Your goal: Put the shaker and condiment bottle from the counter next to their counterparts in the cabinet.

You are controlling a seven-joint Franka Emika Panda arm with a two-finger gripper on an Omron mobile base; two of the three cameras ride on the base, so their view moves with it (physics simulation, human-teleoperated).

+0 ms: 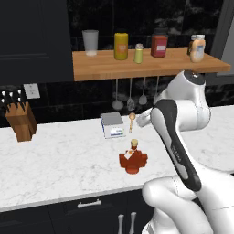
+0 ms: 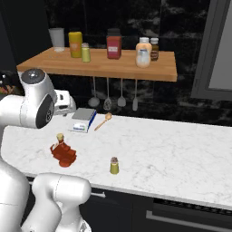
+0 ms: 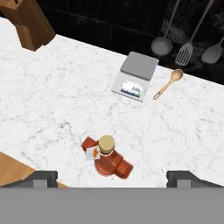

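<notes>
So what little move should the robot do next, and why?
Probably lower the open tool straight down over the condiment bottle. In the hand view the bottle stands on the marble counter right between the two wide-apart fingertips, not yet gripped, so coming down around its cork cap looks like the natural step.

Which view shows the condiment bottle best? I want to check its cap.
The hand view: the condiment bottle sits close, seen from above, tan cap plain. The left base view and right base view show it smaller, upright on the counter.

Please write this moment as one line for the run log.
fingers: open, above condiment bottle | condiment bottle: upright on counter, not held | shaker: on counter | cabinet: neither item placed
</notes>
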